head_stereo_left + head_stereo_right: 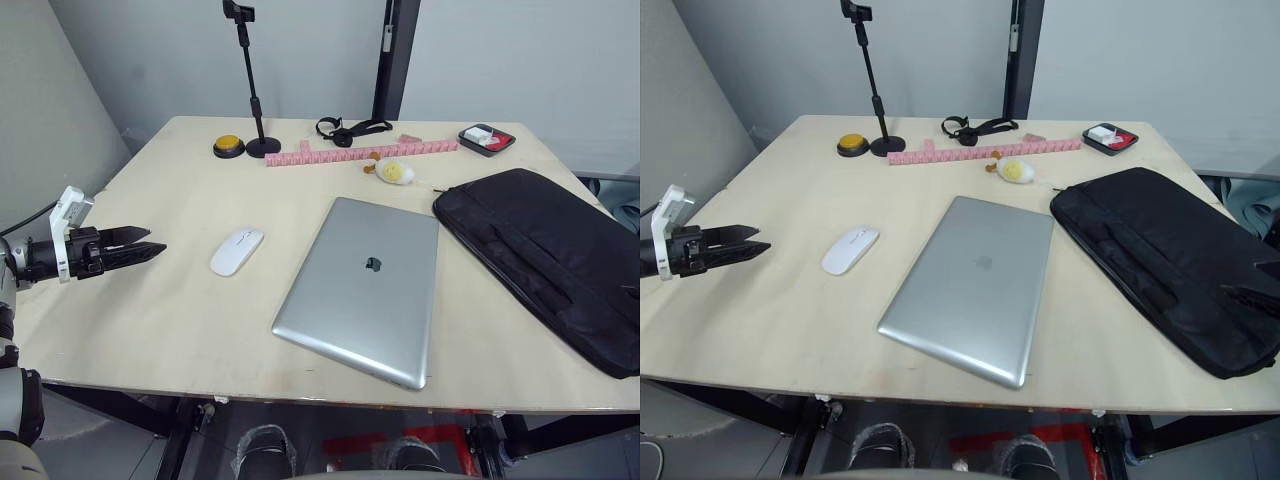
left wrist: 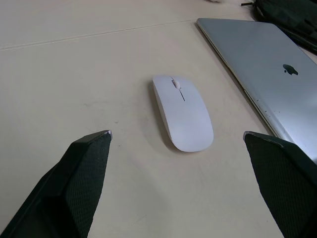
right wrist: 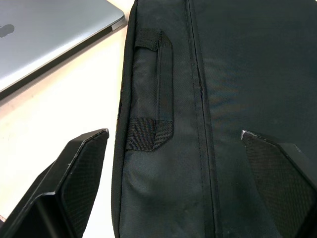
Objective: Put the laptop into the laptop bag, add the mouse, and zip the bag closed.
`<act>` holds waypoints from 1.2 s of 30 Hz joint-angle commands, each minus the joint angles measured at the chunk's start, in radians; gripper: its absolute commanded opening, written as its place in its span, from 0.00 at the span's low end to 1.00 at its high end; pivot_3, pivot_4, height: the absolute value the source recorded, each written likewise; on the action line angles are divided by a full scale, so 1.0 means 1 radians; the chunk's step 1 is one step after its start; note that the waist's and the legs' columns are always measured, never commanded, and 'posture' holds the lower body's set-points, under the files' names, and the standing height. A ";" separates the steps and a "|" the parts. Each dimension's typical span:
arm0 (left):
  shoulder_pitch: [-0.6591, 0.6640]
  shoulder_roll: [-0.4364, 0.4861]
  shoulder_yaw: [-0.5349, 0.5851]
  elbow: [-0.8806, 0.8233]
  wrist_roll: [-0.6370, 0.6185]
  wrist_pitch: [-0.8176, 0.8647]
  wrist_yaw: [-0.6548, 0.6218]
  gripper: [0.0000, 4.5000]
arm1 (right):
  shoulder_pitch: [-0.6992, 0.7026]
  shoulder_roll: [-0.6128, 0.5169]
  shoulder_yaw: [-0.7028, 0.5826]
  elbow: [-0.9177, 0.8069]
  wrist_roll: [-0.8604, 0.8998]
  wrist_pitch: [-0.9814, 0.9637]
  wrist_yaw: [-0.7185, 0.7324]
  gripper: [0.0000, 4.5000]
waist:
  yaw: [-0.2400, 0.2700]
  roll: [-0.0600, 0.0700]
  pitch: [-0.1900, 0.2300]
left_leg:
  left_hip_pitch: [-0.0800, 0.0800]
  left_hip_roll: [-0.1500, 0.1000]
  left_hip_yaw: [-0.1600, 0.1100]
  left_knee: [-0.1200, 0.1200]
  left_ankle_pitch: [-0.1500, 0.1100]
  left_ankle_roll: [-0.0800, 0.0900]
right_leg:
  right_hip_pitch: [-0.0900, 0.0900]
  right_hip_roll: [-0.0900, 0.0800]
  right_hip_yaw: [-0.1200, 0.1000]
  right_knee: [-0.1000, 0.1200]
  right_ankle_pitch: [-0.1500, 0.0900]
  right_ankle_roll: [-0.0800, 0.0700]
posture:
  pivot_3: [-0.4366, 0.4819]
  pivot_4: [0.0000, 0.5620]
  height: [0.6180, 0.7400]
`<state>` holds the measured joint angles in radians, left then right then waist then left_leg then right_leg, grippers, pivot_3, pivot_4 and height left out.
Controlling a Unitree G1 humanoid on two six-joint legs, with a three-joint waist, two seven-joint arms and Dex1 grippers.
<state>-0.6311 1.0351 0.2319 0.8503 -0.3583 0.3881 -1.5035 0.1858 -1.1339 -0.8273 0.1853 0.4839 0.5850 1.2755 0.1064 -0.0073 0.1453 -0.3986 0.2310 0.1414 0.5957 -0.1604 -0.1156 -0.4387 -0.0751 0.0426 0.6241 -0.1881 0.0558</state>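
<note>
The silver laptop (image 1: pixel 365 285) lies shut in the middle of the table, logo up. Just left of it rests the white mouse (image 1: pixel 237 250). The black laptop bag (image 1: pixel 545 250) lies flat and closed at the right, a strap handle (image 3: pixel 148 89) on its side near the laptop. My left gripper (image 1: pixel 150 247) hovers left of the mouse and points at it; in the left wrist view its fingers (image 2: pixel 89 163) stand wide apart, open and empty, with the mouse (image 2: pixel 183 114) ahead. My right gripper (image 3: pixel 174 132) hangs open over the bag (image 3: pixel 237 74), holding nothing.
Along the back of the table (image 1: pixel 180 330) stand a black phone stand (image 1: pixel 250 80), a yellow button (image 1: pixel 229 146), a pink strip (image 1: pixel 360 152), a black strap (image 1: pixel 350 129), a fluffy white-and-yellow toy (image 1: pixel 395 172) and a small dark tray (image 1: pixel 487 139).
</note>
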 commanded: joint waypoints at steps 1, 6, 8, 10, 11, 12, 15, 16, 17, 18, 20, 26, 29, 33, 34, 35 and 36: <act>0.000 0.004 0.010 -0.047 -0.016 0.007 -0.013 0.99 | -0.005 0.003 -0.037 -0.020 0.017 -0.002 -0.008 1.00 | 0.000 0.000 0.000 | 0.000 0.000 0.000 0.000 0.000 0.000 | 0.000 0.000 0.000 0.000 0.000 0.000 | 0.48 0.27 0.99; -0.006 -0.014 0.010 -0.064 -0.014 0.017 -0.002 0.99 | -0.013 0.009 -0.032 -0.021 0.019 0.001 -0.016 1.00 | 0.001 0.000 0.000 | 0.000 0.000 0.000 0.000 0.000 0.000 | 0.000 0.000 0.000 0.000 0.000 0.000 | 0.48 0.27 0.99; -0.001 -0.019 0.012 -0.077 -0.014 0.019 0.002 0.99 | -0.008 0.014 -0.033 -0.028 0.019 -0.002 -0.017 1.00 | 0.000 0.000 0.000 | 0.000 0.000 0.000 0.000 0.000 0.000 | 0.000 0.000 0.000 0.000 0.000 0.000 | 0.48 0.27 0.99; 0.005 -0.023 0.012 -0.089 -0.016 0.023 0.001 0.99 | -0.005 0.019 -0.033 -0.035 0.021 -0.002 -0.018 1.00 | 0.000 0.000 0.000 | 0.000 0.000 0.000 0.000 0.000 0.000 | 0.000 0.000 0.000 0.000 0.000 0.000 | 0.48 0.27 0.99; 0.006 -0.025 0.011 -0.094 -0.016 0.025 0.001 0.99 | -0.006 0.020 -0.031 -0.037 0.022 -0.001 -0.019 1.00 | 0.000 0.000 0.000 | 0.000 0.000 0.000 0.000 0.000 0.000 | 0.000 0.000 0.000 0.000 0.000 0.000 | 0.48 0.27 0.99; 0.007 -0.027 0.010 -0.099 -0.016 0.029 0.002 0.99 | -0.006 0.022 -0.030 -0.041 0.023 -0.001 -0.021 1.00 | 0.000 0.000 0.000 | 0.000 0.000 0.000 0.000 0.000 0.000 | 0.000 0.000 0.000 0.000 0.000 0.000 | 0.48 0.27 0.99; 0.005 -0.039 0.011 -0.124 -0.025 0.045 0.005 0.99 | -0.012 0.032 -0.026 -0.052 0.030 0.003 -0.024 1.00 | 0.000 0.000 0.000 | 0.000 0.000 0.000 0.000 0.000 0.000 | 0.000 0.000 0.000 0.000 0.000 0.000 | 0.48 0.27 0.99; 0.005 -0.043 0.012 -0.132 -0.028 0.050 0.006 0.99 | -0.013 0.034 -0.024 -0.055 0.032 0.004 -0.025 1.00 | 0.000 0.000 0.000 | 0.000 0.000 0.000 0.000 0.000 0.000 | 0.000 0.000 0.000 0.000 0.000 0.000 | 0.48 0.27 0.99; 0.006 -0.050 0.016 -0.149 -0.036 0.062 0.007 0.99 | -0.013 0.038 -0.024 -0.061 0.033 0.004 -0.028 1.00 | 0.000 0.000 0.000 | 0.000 0.000 0.000 0.000 0.000 0.000 | 0.000 0.000 0.000 0.000 0.000 0.000 | 0.48 0.27 0.99; 0.005 -0.056 0.020 -0.162 -0.045 0.076 0.009 0.99 | -0.014 0.042 -0.023 -0.066 0.037 0.006 -0.031 1.00 | 0.000 0.000 0.000 | 0.000 0.000 0.000 0.000 0.000 0.000 | 0.000 0.000 0.000 0.000 0.000 0.000 | 0.48 0.27 0.99; -0.007 -0.075 0.027 -0.185 -0.071 0.121 0.021 0.99 | -0.022 0.048 -0.017 -0.076 0.046 0.008 -0.038 1.00 | 0.001 0.000 0.000 | 0.000 0.000 0.000 0.000 0.000 0.000 | 0.000 0.000 0.000 0.000 0.000 0.000 | 0.48 0.27 0.99; -0.006 -0.125 -0.026 -0.301 -0.117 0.235 -0.009 1.00 | -0.084 0.061 0.026 -0.107 0.084 0.028 -0.068 0.89 | 0.000 0.000 0.000 | 0.000 0.000 0.000 0.001 0.000 0.000 | 0.000 0.000 0.000 0.002 0.000 0.000 | 0.48 0.27 0.99; -0.027 -0.146 -0.075 -0.320 -0.123 0.292 -0.034 1.00 | -0.113 0.071 0.050 -0.151 0.128 0.050 -0.067 0.67 | -0.001 0.000 0.000 | 0.000 0.000 0.000 0.001 0.000 0.001 | 0.000 0.000 0.000 0.002 0.000 0.000 | 0.48 0.27 0.99; -0.103 -0.186 -0.119 -0.314 -0.143 0.422 -0.011 1.00 | -0.167 0.099 0.089 -0.204 0.181 0.090 -0.096 0.38 | 0.001 0.000 0.000 | 0.000 0.000 0.000 0.002 0.001 0.001 | 0.000 0.001 0.000 0.003 0.000 0.000 | 0.48 0.27 0.99; -0.146 -0.213 -0.124 -0.289 -0.145 0.471 0.023 1.00 | -0.181 0.108 0.121 -0.217 0.177 0.090 -0.112 0.29 | 0.002 0.000 0.000 | 0.000 -0.001 0.000 0.002 0.001 0.001 | 0.000 0.001 0.000 0.004 0.000 0.000 | 0.48 0.27 0.99; -0.190 -0.244 -0.139 -0.260 -0.143 0.522 0.050 1.00 | -0.187 0.117 0.162 -0.234 0.164 0.081 -0.124 0.22 | 0.004 0.000 0.000 | 0.000 -0.001 0.000 0.003 0.001 0.002 | 0.000 0.001 0.000 0.004 0.000 0.000 | 0.48 0.27 0.99; -0.226 -0.272 -0.159 -0.235 -0.132 0.559 0.071 1.00 | -0.192 0.124 0.201 -0.250 0.149 0.073 -0.134 0.13 | 0.008 0.000 0.000 | 0.000 -0.001 0.000 0.003 0.002 0.003 | 0.001 0.000 -0.001 0.004 0.000 0.000 | 0.48 0.27 0.99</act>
<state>-0.7974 0.7863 0.0933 0.5953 -0.4784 0.8754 -1.4679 0.0041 -1.0211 -0.6763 -0.0191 0.6386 0.6704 1.1609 0.1146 -0.0072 0.1452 -0.3986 0.2303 0.1414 0.5989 -0.1578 -0.1124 -0.4371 -0.0752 0.0402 0.6287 -0.1880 0.0554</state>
